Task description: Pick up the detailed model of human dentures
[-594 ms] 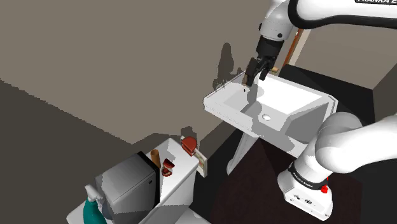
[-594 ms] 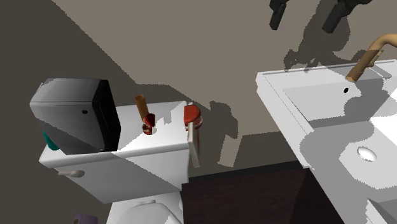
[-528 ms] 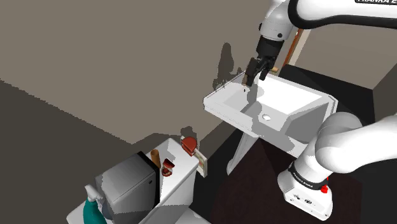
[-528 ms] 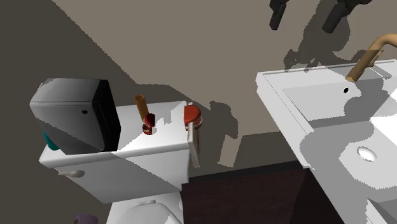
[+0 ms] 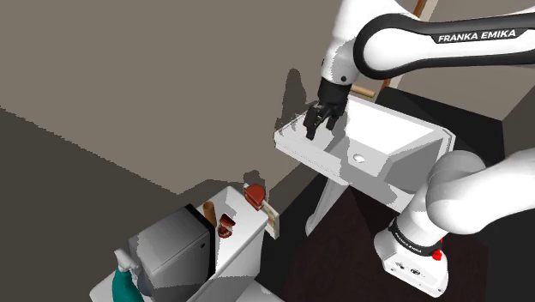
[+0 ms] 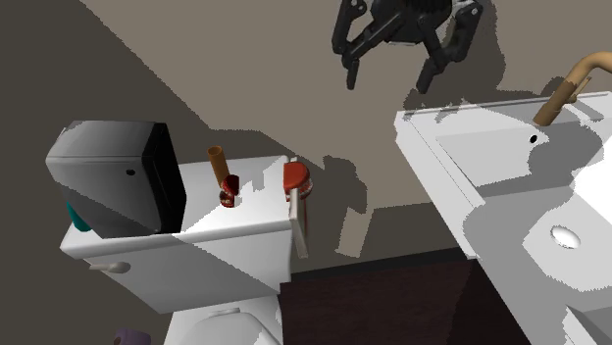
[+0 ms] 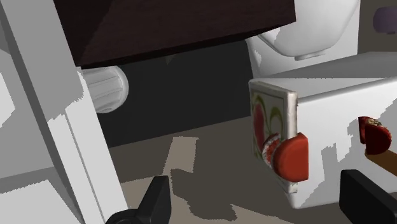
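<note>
End effector (image 6: 388, 84) spread near sink (image 6: 490, 162), dentures (image 6: 296, 179) on toilet tank (image 6: 226, 245)

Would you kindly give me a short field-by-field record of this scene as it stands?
place: bathroom, toilet tank beside a sink
target: red dentures, mid-tank beside the brown tube, untouched
hand: open, empty, in the air near the sink's corner, well apart from the dentures
also on tank: grey box, brown tube, another red item at the sink end
on sink: tan tap
task state: dentures not yet grasped
</note>
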Robot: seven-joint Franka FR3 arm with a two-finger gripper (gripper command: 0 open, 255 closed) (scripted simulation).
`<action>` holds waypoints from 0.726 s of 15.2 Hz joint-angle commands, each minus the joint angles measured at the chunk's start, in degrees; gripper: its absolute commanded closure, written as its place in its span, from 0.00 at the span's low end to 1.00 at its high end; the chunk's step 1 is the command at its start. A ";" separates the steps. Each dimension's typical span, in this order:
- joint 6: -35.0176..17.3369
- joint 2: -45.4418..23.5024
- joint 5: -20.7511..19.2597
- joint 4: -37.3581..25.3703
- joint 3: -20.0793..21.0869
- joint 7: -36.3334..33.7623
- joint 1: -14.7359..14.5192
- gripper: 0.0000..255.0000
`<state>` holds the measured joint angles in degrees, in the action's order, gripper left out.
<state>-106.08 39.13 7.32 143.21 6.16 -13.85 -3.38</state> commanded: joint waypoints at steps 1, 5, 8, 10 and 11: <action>-3.71 -2.76 0.85 0.79 1.53 -1.49 -0.45 0.00; -10.63 -8.73 2.48 1.46 5.22 -5.19 -1.57 0.00; -15.75 -14.00 3.13 1.09 7.95 -8.08 -2.20 0.00; -19.07 -17.85 3.17 0.43 9.73 -10.15 -2.50 0.00; -20.69 -19.86 3.05 -0.02 10.60 -11.23 -2.62 0.00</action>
<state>-124.86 21.32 10.34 143.47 15.69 -23.77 -5.76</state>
